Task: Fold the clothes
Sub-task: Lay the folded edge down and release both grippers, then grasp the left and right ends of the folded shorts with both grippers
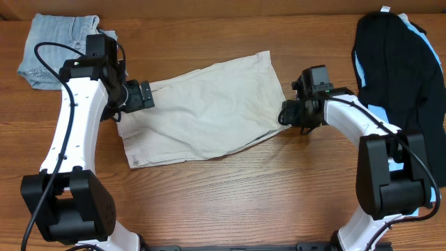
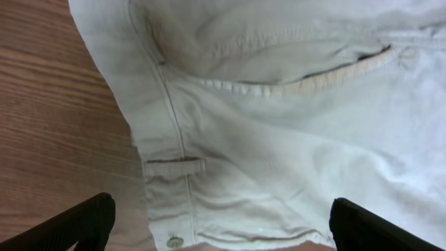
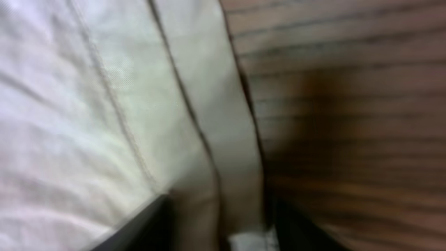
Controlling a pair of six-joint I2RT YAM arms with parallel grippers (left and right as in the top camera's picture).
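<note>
Our left tool hangs spread wide over the waistband of the shorts; our right tool straddles the hem (clamped or not, we cannot tell), likely to lift both ends.

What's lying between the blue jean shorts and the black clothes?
The beige shorts, spread on the table, with the left gripper and right gripper at their two ends. The overhead view shows it.

Brown wooden table (grain running sideways), evenly lit, fills the view
</note>
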